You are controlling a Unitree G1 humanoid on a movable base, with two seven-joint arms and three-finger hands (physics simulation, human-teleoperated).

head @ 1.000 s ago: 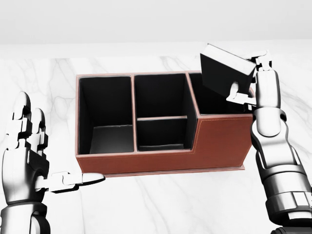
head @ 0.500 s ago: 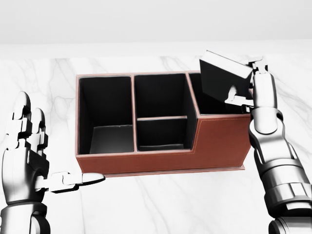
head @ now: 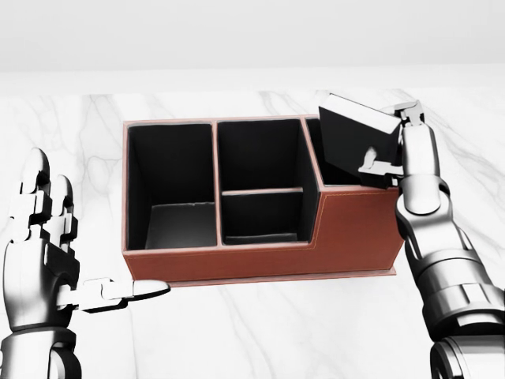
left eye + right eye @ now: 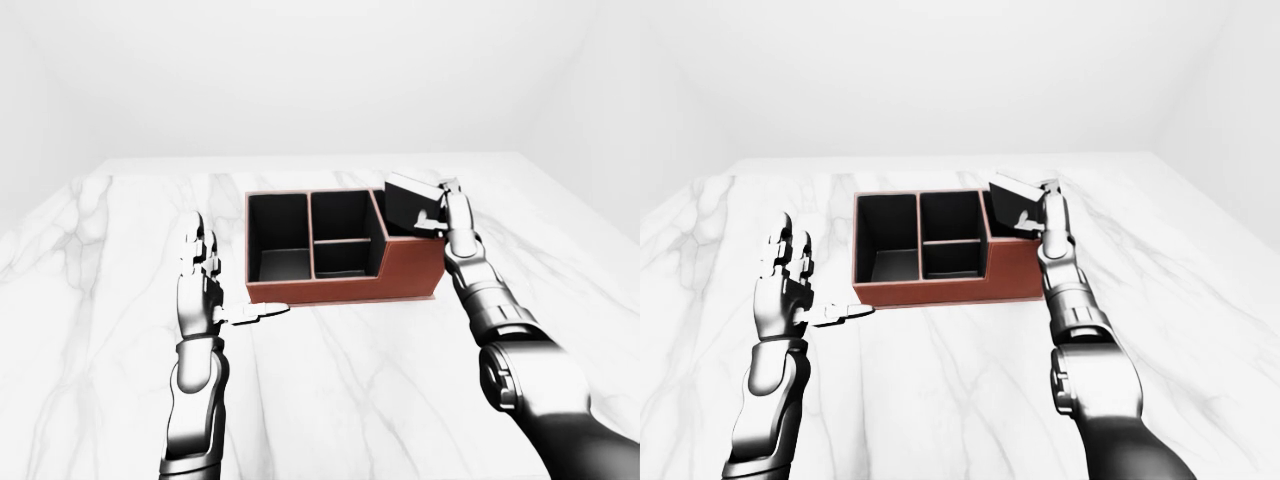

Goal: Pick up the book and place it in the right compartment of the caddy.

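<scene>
Over the brown leather caddy (image 3: pixel 347 225), matte black book (image 3: pixel 355 142), tilted, clamped in right robot hand (image 3: pixel 394 150).

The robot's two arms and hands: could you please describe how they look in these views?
Both arms are glossy, silver-grey metal built from rounded, ribbed segments with darker bands at the joints. The left hand and right hand have blocky, segmented fingers in light grey with dark gaps at the knuckles. No cables, markings or sleeves show.

No readable text, labels, brands or numbers anywhere: book (image 3: pixel 353 142) cover and caddy (image 3: pixel 359 229) wall are both blank.
</scene>
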